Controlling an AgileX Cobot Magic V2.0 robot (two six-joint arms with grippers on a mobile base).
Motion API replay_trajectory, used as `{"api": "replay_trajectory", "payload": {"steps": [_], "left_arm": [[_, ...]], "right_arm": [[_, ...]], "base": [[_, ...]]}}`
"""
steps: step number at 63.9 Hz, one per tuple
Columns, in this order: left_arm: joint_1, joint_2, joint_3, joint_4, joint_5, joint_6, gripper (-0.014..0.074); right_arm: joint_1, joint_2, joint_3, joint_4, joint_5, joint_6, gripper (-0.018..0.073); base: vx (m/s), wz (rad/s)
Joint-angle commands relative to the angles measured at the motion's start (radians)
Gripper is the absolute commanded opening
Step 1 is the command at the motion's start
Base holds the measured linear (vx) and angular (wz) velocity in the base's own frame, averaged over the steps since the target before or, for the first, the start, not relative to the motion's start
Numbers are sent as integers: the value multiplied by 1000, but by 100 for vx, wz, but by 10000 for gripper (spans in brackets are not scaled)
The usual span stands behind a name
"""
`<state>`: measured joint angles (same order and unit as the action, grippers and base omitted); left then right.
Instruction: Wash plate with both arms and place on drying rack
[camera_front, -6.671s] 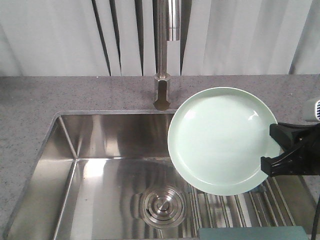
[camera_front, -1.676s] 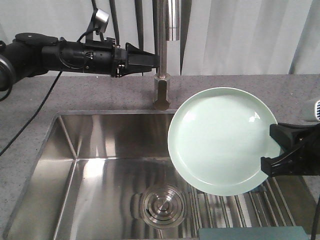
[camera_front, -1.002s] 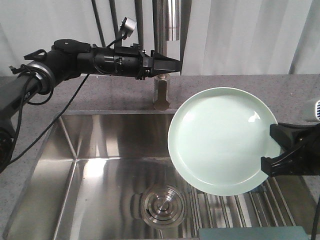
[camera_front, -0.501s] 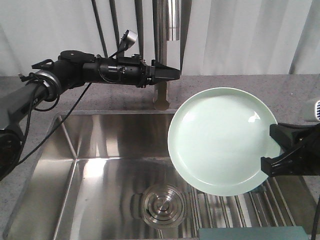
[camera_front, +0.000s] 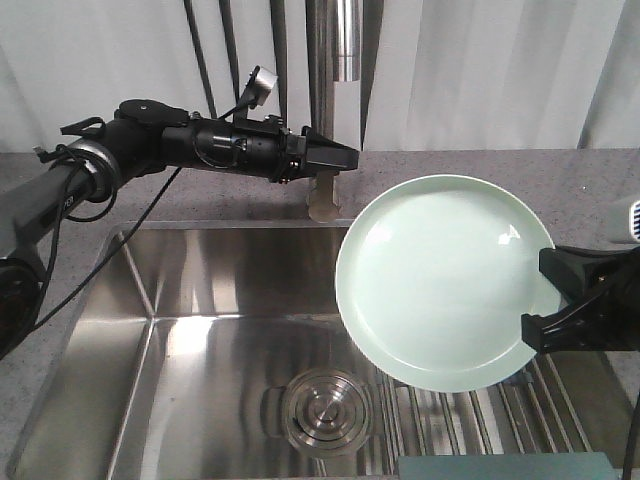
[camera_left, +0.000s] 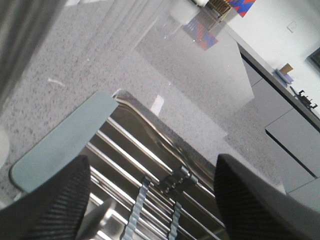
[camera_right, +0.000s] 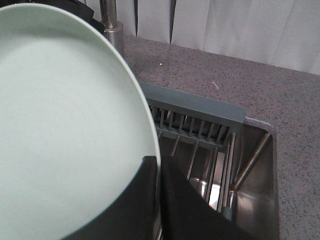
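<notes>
Stone-grey speckled countertop (camera_front: 120, 185): surrounds the basin on all visible sides.

Steel sink (camera_front: 190, 330): rectangular and brushed.

Left arm (camera_front: 150, 140): black and cabled, reaching from the left across the back edge of the sink.

Plate (camera_front: 440, 280): round, pale mint green, glossy and plain, with a low raised rim. It is held tilted, face to the front camera, above the sink's right half and over the drying rack (camera_front: 480, 410).

Drying rack: parallel steel rods with grey-blue end bars.

Faucet (camera_front: 330, 60): a steel column whose base is partly hidden by the left gripper (camera_front: 350, 158).

Right gripper (camera_front: 537, 297): clamped on the plate's right rim.

Left gripper: fingers (camera_left: 55, 200) spread apart.

Round steel drain (camera_front: 322, 408).
</notes>
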<state>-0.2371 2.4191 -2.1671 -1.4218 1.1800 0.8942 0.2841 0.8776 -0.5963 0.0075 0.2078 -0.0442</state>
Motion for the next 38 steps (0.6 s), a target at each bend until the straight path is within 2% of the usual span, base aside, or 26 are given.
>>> {"api": "replay_trajectory", "payload": {"steps": [1,15,27,38], "left_arm": [[-3,-90,-28,-13,73,-47,505],[-3,-137,-23,92,73,-84,505],[-7,-149,-23,123,73,-122,505],[-32,-149,-23,182,73,-144,505]], "right_arm": [[-3,-14,-29,-7,-82,-7,-9],[-3,-14,-29,-7,-81,-7,-9],[-3,-14,-29,-7,-81,-7,-9],[-3,-14,-29,-7,-81,-7,-9]], "base": [[0,0],[0,0],[0,0],[0,0]]}}
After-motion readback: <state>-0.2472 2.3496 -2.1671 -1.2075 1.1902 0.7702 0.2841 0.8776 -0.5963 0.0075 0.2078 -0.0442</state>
